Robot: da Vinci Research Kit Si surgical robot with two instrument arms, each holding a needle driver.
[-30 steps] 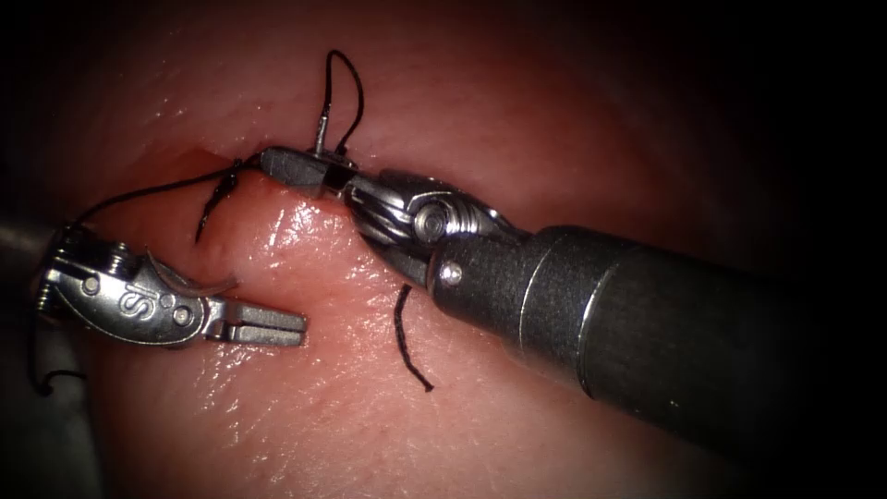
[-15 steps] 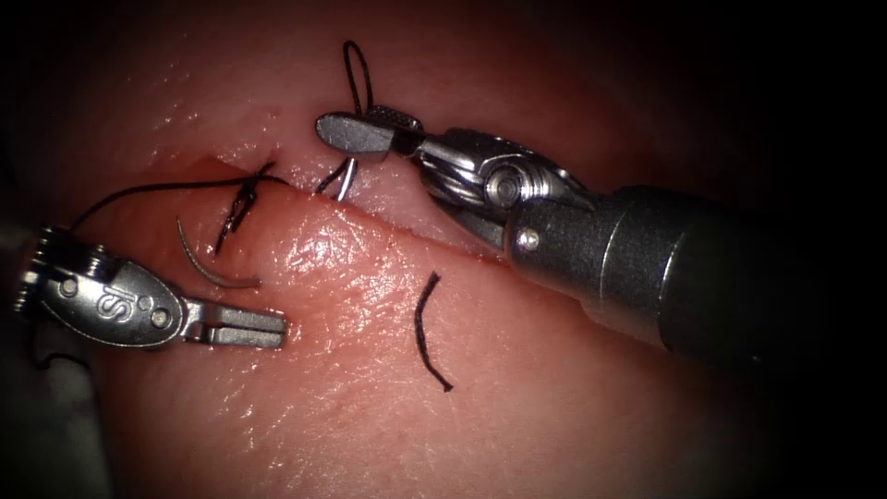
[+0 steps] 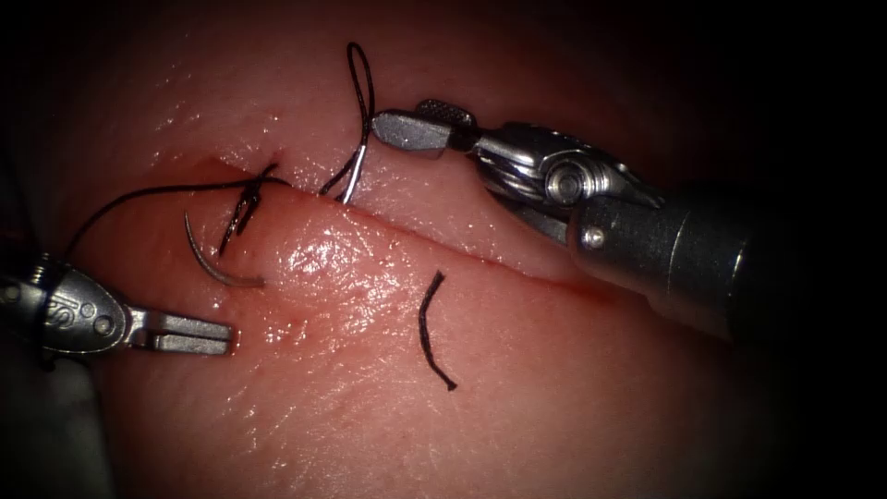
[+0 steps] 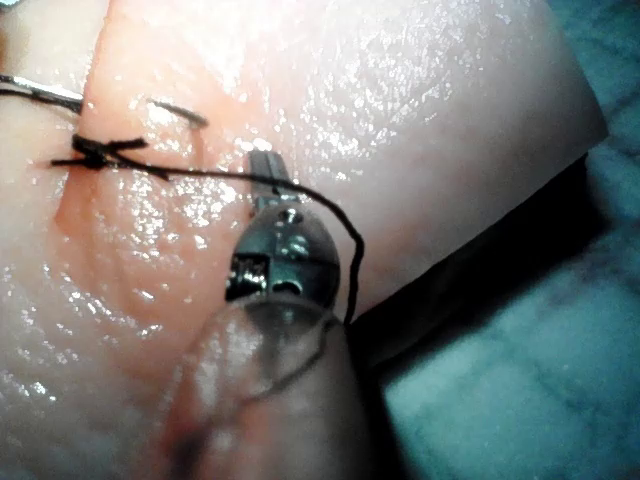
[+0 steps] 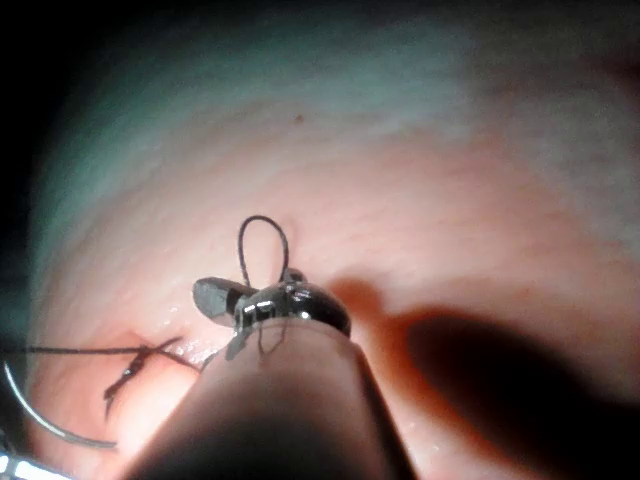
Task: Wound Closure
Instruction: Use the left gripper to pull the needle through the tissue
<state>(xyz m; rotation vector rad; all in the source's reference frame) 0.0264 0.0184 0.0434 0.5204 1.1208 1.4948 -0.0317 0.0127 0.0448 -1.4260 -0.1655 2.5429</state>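
The curved needle point(image 3: 214, 265) is in the tissue point(image 3: 351, 407). Its pointed part arcs out on the near-left side of the cut point(image 3: 480, 251), and its tail point(image 3: 356, 166) stands out of the far side, trailing a loop of thread point(image 3: 360, 74). My right tool point(image 3: 399, 118) is open just right of the tail and holds nothing; the right wrist view shows its jaws point(image 5: 250, 290) under the loop point(image 5: 262, 240). My left tool point(image 3: 220, 337) lies shut and empty, below the needle's point. Thread point(image 4: 210, 175) from a tied stitch point(image 3: 246, 199) drapes over the left tool point(image 4: 265, 170).
A short cut end of thread point(image 3: 430, 328) lies loose on the near side of the cut. Red fluid wets the cut's left end point(image 3: 208, 171). In the left wrist view the tissue's edge point(image 4: 470, 250) drops to the bench.
My right tool opened off the needle's tail and drew back up and to the right. My left tool slid left, away from the needle's exposed point. The needle stays in the tissue.
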